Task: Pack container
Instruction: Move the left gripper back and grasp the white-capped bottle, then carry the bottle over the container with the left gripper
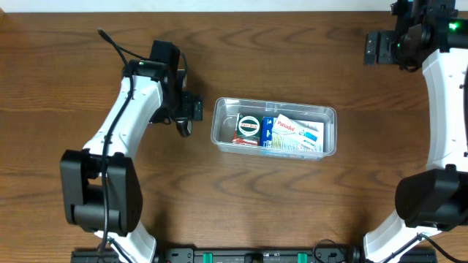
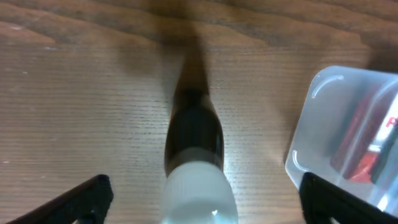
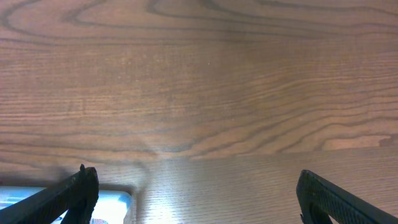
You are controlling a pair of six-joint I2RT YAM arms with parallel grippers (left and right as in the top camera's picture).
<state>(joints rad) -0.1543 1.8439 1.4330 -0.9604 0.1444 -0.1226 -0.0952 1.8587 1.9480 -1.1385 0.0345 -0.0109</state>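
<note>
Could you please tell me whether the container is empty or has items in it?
Not empty: the container holds a few small boxes lying side by side, and there is no lid on it.

Brown wood-grain table (image 1: 73, 58) with swirling dark grain, a black rail (image 1: 292, 256) along its near edge.

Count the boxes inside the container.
3 in the container: red box at its left end, blue box beside it, white Panadol box to the right. More may be hidden beneath them.
</note>
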